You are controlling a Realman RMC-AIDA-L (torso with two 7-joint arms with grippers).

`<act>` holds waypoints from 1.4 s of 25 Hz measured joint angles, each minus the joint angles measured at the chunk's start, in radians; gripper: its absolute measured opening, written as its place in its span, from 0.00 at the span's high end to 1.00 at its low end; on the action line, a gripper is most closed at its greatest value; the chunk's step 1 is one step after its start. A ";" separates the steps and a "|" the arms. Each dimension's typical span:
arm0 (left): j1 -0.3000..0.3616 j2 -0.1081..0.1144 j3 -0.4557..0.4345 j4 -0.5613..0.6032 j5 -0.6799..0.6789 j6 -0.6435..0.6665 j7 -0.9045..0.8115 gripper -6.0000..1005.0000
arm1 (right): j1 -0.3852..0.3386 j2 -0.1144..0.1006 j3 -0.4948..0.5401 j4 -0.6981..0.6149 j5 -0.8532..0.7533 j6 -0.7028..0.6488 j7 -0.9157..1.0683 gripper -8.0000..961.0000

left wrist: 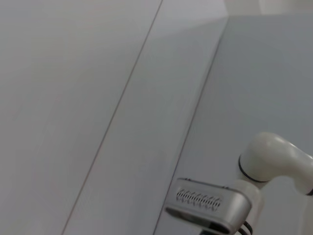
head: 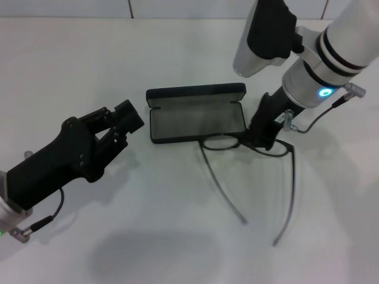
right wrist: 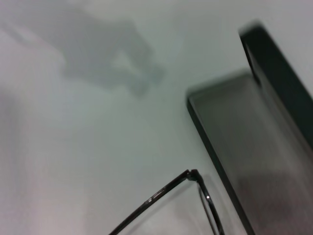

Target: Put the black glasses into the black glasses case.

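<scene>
The black glasses case lies open mid-table, grey lining up and lid tilted back. It also shows in the right wrist view. The black glasses sit just in front of the case's front edge, with their temple arms stretching toward me. One hinge corner and a temple show in the right wrist view. My right gripper points down onto the right half of the frame and is shut on it. My left gripper is open and empty, left of the case and apart from it.
The white table carries only the case and glasses. A white joint of the right arm shows in the left wrist view. The right arm's white forearm hangs over the back right of the table.
</scene>
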 joint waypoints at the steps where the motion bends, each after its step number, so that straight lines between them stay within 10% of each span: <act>1: 0.001 0.000 0.001 0.000 0.000 0.006 0.000 0.81 | -0.029 0.000 0.001 -0.051 0.009 -0.007 -0.003 0.93; 9: 0.010 0.000 -0.011 0.005 -0.010 0.105 0.013 0.81 | -0.309 -0.005 0.094 -0.357 0.193 -0.013 -0.149 0.93; 19: -0.140 0.000 0.028 0.004 0.030 0.199 0.023 0.82 | -0.580 -0.007 0.284 -0.341 0.774 -0.093 -0.681 0.93; 35: -0.261 -0.011 0.155 -0.097 0.006 0.190 0.082 0.97 | -0.499 -0.005 0.305 -0.152 0.923 -0.214 -0.777 0.93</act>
